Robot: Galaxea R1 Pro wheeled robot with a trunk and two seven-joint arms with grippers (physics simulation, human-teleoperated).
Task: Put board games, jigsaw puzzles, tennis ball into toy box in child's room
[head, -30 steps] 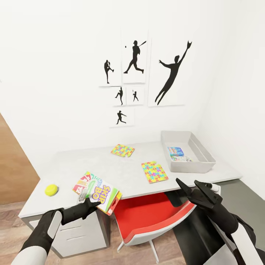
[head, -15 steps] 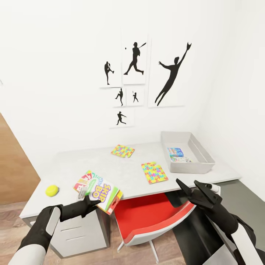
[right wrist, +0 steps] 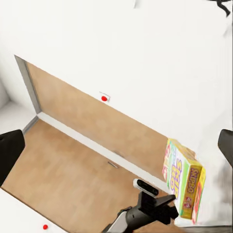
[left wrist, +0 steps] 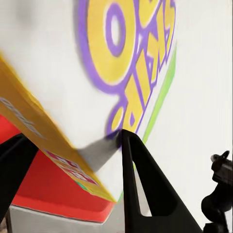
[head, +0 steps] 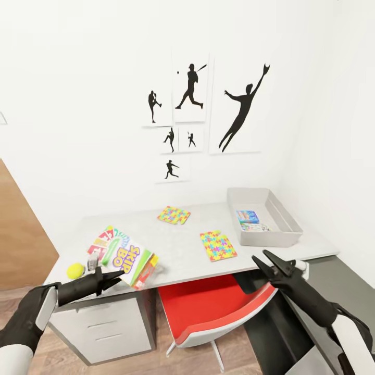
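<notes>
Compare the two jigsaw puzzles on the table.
The far jigsaw puzzle lies near the wall and looks smaller; the near jigsaw puzzle lies by the table's front edge, close to the toy box. They are turned at different angles. Both lie flat, multicoloured, outside the toy box.

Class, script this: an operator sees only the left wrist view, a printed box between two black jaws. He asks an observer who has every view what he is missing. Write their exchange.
Operator: Where is my Skip-Bo box relative to the table?
Observer: In the head view it hangs tilted over the table's front left part, next to the tennis ball.
Operator: And the toy box?
Observer: It sits at the table's right end, with a blue board game lying inside.
Operator: Is the other arm busy?
Observer: No. The right gripper is empty, its jaws spread, near the table's front edge.
</notes>
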